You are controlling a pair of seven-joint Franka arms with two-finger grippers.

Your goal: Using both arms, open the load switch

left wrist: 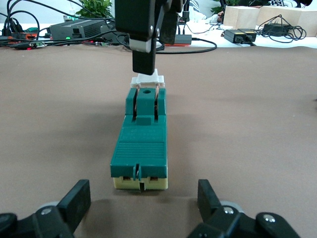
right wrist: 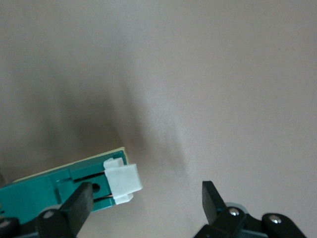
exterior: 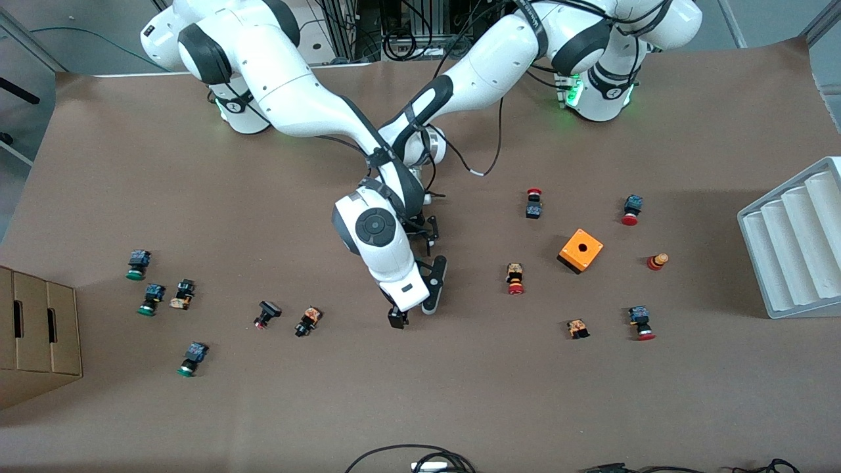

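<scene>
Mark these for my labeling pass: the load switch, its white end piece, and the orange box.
load switch (left wrist: 141,153): left wrist view, on its green top face.
white end piece (right wrist: 123,180): right wrist view, on its flat top.
orange box (exterior: 581,250): front view, on its top, beside the hole.

The right gripper (right wrist: 143,203) shows as two black fingers (right wrist: 79,203) spread wide apart, one at about seven o'clock and the other at about five o'clock. At roughly eight o'clock lies the load switch (right wrist: 49,181), a narrow green plastic block with a pale cream underside edge, resting on the plain brown table covering (right wrist: 208,89). Its white plastic end piece (right wrist: 123,181) points toward three o'clock and sits just beside the seven o'clock finger, within the gap between the fingers. A soft shadow darkens the covering above the block.
</scene>
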